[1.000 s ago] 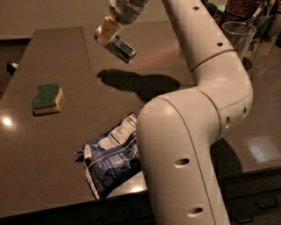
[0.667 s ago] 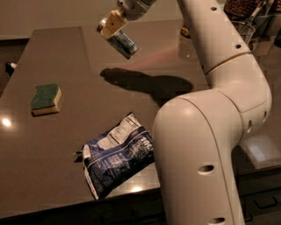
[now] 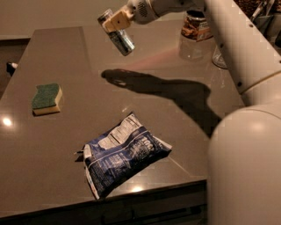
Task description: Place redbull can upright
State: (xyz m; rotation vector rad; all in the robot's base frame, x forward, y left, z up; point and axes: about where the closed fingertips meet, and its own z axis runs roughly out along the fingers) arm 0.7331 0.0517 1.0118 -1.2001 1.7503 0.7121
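Upper left of centre: the gripper (image 3: 115, 21) is held high in the air, its fingers clamped on the can (image 3: 122, 40), which is carried tilted, lower end slanted down and to the right. The wrist (image 3: 142, 9) is laid almost level, stretched leftward along the top edge. The white arm (image 3: 239, 48) is run down the right side and ended in a bulky rounded shell (image 3: 246, 167) at lower right.

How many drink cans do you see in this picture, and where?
1. The redbull can is held tilted in the pincer, in the air above the far side of the table. Others may be hidden behind the robot arm.
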